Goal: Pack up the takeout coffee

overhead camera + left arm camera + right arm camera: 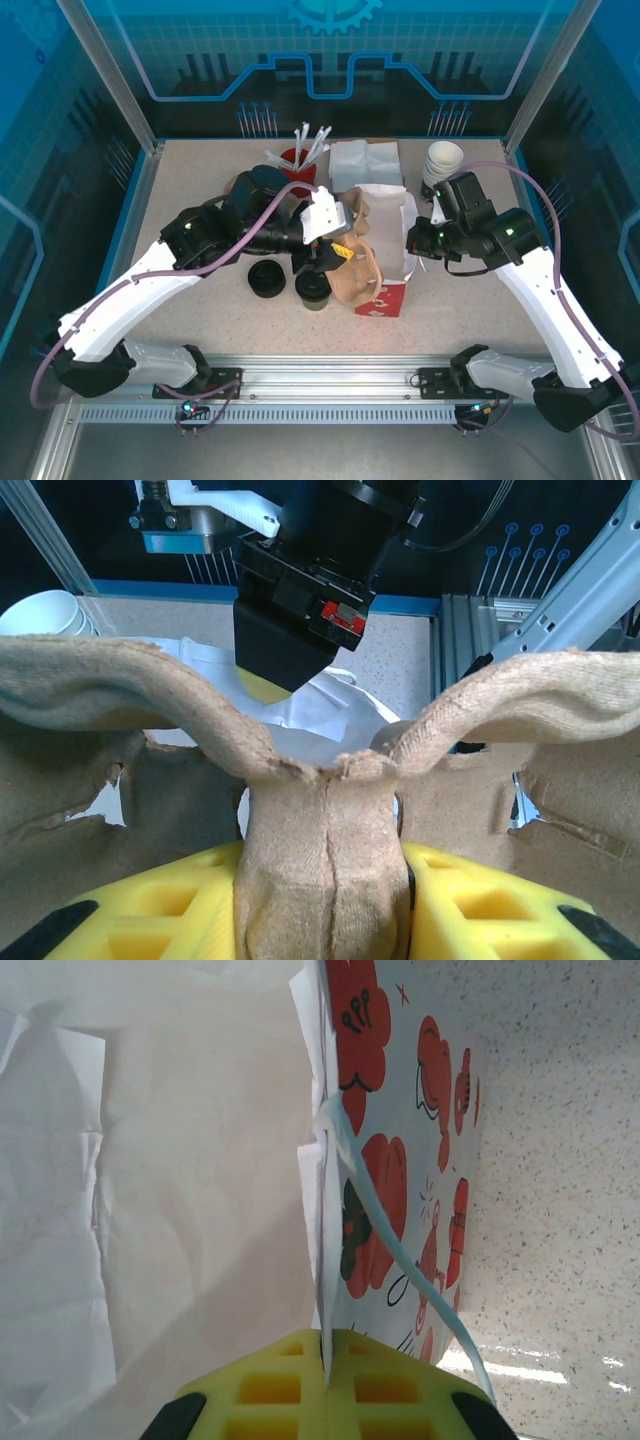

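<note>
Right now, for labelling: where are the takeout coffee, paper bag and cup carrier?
takeout coffee (pixel 313 289): top view, black lid.
paper bag (pixel 400 1160): right wrist view, printed wall.
cup carrier (pixel 325 870): left wrist view, centre ridge.

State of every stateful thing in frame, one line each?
left fingers: shut on the pulp cup carrier
right fingers: shut on the paper bag wall
pulp cup carrier: held by its centre ridge
paper bag: mouth open
takeout coffee: lid on, upright, outside the bag
lidless cups: stacked, mouths up
</note>
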`<action>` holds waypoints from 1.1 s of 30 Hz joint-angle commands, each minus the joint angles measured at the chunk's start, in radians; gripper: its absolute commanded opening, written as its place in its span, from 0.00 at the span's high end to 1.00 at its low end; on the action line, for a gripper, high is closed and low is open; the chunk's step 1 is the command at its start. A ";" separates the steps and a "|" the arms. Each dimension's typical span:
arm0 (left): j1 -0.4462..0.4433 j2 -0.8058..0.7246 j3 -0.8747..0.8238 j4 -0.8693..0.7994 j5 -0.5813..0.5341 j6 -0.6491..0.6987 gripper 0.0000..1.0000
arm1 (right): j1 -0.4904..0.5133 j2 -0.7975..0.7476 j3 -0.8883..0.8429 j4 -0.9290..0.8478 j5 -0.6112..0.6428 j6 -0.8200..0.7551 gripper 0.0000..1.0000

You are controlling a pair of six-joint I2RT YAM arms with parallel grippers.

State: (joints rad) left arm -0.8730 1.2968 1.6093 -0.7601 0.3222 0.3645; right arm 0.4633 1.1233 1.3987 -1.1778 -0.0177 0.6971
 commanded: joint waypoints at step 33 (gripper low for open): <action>0.065 0.299 0.214 -0.145 0.236 0.058 0.57 | 0.051 -0.057 -0.089 0.070 -0.100 -0.131 1.00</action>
State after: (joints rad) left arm -0.8230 1.5963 1.8175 -0.8963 0.4767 0.4236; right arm 0.4995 1.0836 1.3159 -1.1248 -0.0986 0.5911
